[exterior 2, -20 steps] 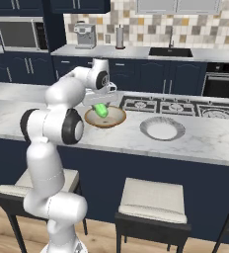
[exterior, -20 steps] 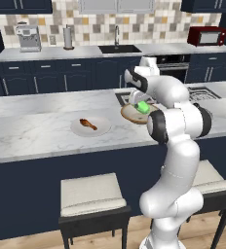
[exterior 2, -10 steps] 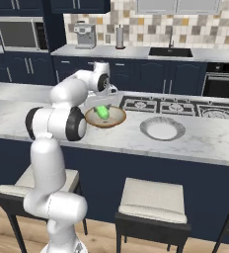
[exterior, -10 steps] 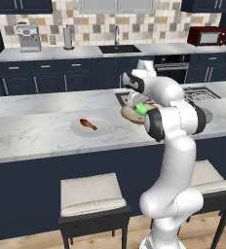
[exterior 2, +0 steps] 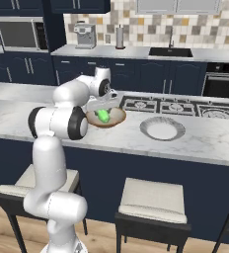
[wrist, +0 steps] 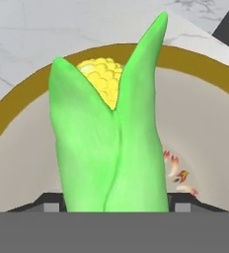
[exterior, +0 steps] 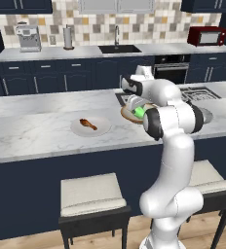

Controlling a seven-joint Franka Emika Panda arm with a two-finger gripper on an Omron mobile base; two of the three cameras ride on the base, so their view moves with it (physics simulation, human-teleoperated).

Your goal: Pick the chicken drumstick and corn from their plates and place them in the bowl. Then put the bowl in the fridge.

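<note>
gripper [wrist: 114, 200] over the bowl [wrist: 205, 94], jaws clamped on the corn [wrist: 111, 143], green husk upright between dark fingertips [wrist: 50, 199], yellow kernels at its far end. chicken drumstick [exterior: 88, 124] on a white plate [exterior: 103, 130], well left of the bowl. second plate [exterior 2: 162, 128] right of the bowl.

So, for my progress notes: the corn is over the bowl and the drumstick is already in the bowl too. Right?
Not quite. The corn is over the bowl, but the drumstick lies on its plate on the counter, as the left base view shows.
</note>
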